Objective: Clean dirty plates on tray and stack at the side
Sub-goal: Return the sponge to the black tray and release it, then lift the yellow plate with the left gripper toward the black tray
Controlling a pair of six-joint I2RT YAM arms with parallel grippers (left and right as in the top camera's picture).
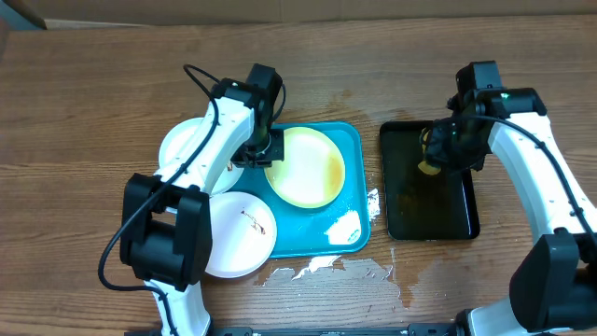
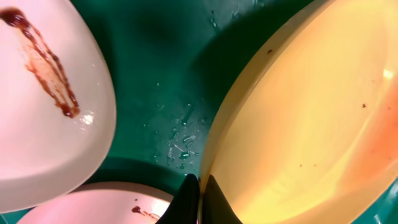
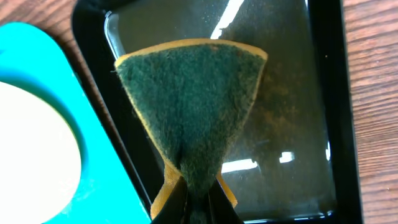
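Left gripper [image 2: 199,190] pinches the yellow-green plate [image 2: 311,124] by its rim on the teal tray [image 2: 168,74], right gripper [image 3: 198,190] clamps a folded green scouring sponge [image 3: 193,106] over the black tray [image 3: 298,124].

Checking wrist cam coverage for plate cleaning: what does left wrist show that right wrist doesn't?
Left wrist only: an upper white plate and a lower white plate, both with dark smears, droplets on the teal tray, and the left gripper shut on the yellow-green plate at its rim. Right wrist only: the right gripper shut on a green sponge above the black tray, with the wood table alongside. Both: the teal tray and, apparently, the yellow-green plate.
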